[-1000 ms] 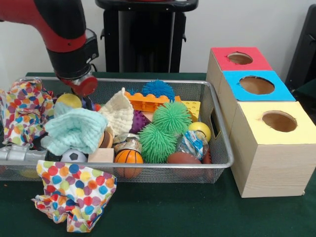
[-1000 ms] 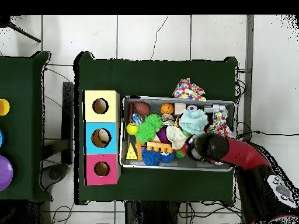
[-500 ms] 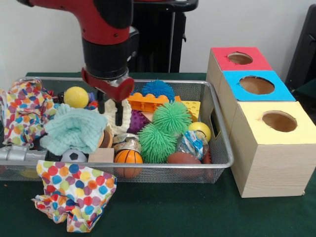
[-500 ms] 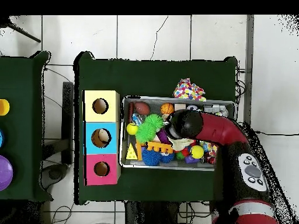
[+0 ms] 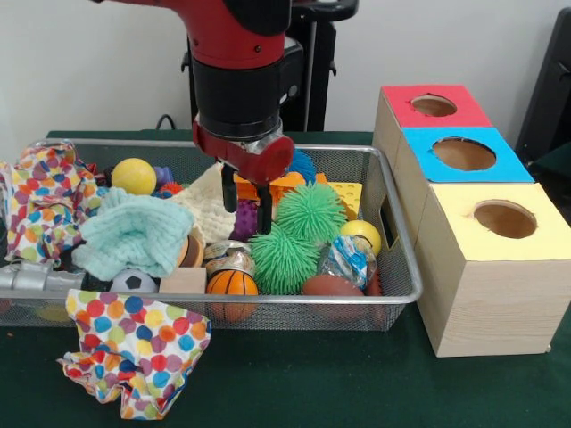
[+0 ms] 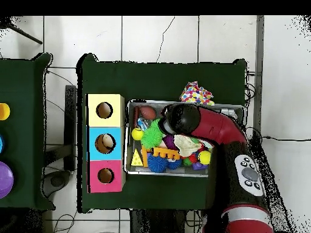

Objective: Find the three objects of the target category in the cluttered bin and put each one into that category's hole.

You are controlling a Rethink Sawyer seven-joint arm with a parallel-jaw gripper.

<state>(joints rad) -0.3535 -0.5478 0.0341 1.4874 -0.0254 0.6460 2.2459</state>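
A: Starting at nine o'clock in the front view, we see a polka-dot cloth (image 5: 40, 201) draped over the left rim of the wire bin (image 5: 393, 299), and a second polka-dot cloth (image 5: 134, 348) hanging over the near rim at about seven o'clock. How much room do we have in there?

B: Little. Inside the bin, going rightward, we see a yellow ball (image 5: 134, 176), a mint cloth (image 5: 134, 234), a small soccer ball (image 5: 134, 282), a cream cloth (image 5: 210, 203) and a small basketball (image 5: 232, 283), all packed close together. The only bare floor we can see is the right end, beside the wall nearest the boxes.

A: And the gripper (image 5: 247, 207)?

B: It hangs near the bin's middle, its two dark fingers (image 5: 264, 212) pointing down with a clear gap between them and nothing held. Their tips sit just above the nearer green spiky ball (image 5: 284, 259), at its eleven o'clock.

A: How do the spiky balls look?

B: We count two green ones, round and bristly, the second (image 5: 310, 210) touching the first at its one o'clock, and a blue one (image 5: 303, 165) mostly hidden behind the wrist.

A: Farther right?

B: Three boxes stand in a row just outside the bin: yellow box (image 5: 486, 267) nearest, blue box (image 5: 464, 153), red box (image 5: 433, 105), each with a round hole on top. In the overhead view the arm (image 6: 228, 130) covers the bin's right half.
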